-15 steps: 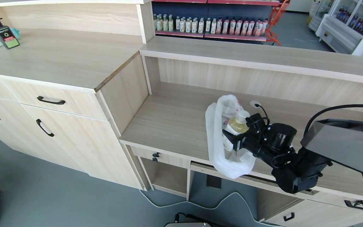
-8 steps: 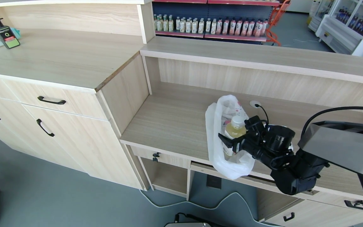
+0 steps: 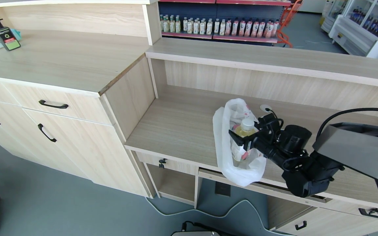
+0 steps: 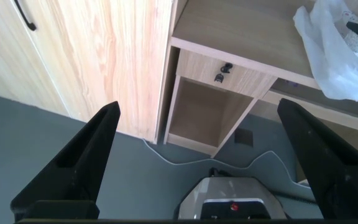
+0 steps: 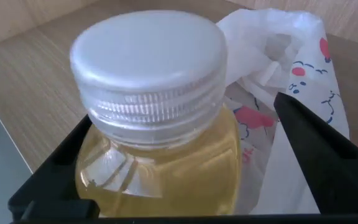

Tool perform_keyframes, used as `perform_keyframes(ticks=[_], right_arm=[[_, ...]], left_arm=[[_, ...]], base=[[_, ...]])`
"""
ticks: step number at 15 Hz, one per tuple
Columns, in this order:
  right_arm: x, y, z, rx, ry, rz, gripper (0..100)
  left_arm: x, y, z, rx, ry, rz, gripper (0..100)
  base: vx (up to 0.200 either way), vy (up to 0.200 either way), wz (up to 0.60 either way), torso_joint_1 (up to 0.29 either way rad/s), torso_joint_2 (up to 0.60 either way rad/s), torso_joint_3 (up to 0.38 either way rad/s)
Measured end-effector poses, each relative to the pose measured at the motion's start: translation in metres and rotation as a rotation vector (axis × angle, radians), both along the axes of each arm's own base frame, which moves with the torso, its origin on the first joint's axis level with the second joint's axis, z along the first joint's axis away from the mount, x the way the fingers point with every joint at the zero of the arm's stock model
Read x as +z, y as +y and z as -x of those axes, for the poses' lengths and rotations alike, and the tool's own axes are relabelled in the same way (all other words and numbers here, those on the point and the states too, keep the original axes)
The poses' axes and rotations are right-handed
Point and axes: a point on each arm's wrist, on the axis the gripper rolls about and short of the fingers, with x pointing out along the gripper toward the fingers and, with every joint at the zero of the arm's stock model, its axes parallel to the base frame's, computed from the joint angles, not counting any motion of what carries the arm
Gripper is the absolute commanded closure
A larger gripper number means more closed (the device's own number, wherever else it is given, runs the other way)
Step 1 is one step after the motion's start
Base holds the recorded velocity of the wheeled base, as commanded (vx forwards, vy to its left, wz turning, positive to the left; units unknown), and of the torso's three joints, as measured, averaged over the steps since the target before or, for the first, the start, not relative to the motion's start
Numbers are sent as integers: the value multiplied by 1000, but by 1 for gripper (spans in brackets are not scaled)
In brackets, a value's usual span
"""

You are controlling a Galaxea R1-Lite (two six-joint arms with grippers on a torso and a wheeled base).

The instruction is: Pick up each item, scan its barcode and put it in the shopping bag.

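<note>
A clear bottle (image 3: pixel 243 128) of yellow drink with a white cap (image 5: pixel 148 56) stands upright inside the white plastic shopping bag (image 3: pixel 223 141) on the lower desk. My right gripper (image 3: pixel 246 130) is at the bottle's neck, a finger on each side. It is open: the bag shows in the gap between the bottle and one finger (image 5: pixel 316 155). The bag's printed side (image 5: pixel 303 62) rises behind the bottle. My left gripper (image 4: pixel 194 162) hangs open and holds nothing, high over the grey floor, with the bag (image 4: pixel 328 56) farther off at the desk's edge.
The lower desk (image 3: pixel 182 124) is walled by a raised counter (image 3: pixel 258 54) behind and a taller cabinet (image 3: pixel 61 65) on the left. A pump bottle (image 3: pixel 6 35) stands on that cabinet's far corner. A cable runs into a grommet hole (image 3: pixel 265 108) behind the bag.
The bottle has gone down into the bag and stands there. My right gripper has opened from around it and shifted slightly up and back.
</note>
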Motion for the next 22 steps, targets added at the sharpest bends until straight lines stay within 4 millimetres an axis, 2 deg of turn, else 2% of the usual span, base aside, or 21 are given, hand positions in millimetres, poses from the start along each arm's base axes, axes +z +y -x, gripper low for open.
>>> perform_keyframes(ticks=[2,5,9,11,14,17,19,22], right_arm=[[20,-2,6,25,-12,-5,0],[61,-8,24,51,24,-7,0],[132,-31,64,20,27,-24,0],[158,-67,84,-83,13,-11,0],[173,-144,114,-364,-15,151,0],[174,-211,155,-651,-35,299,0],[167,-241,175,-801,-26,413,0],[153,-281,189,-954,44,515,0]], left_arm=[[0,0,0,0,0,0,0],[0,0,0,0,-1,0,0],[0,0,0,0,0,0,0],[0,0,0,0,0,0,0],[0,0,0,0,0,0,0],[0,0,0,0,0,0,0],[0,0,0,0,0,0,0],[0,0,0,0,0,0,0]], base=[[0,0,0,0,0,0],[0,0,0,0,0,0],[0,0,0,0,0,0],[0,0,0,0,0,0],[0,0,0,0,0,0],[0,0,-400,0,2,3],[0,0,-600,-5,-2,0],[0,0,-200,2,2,1]])
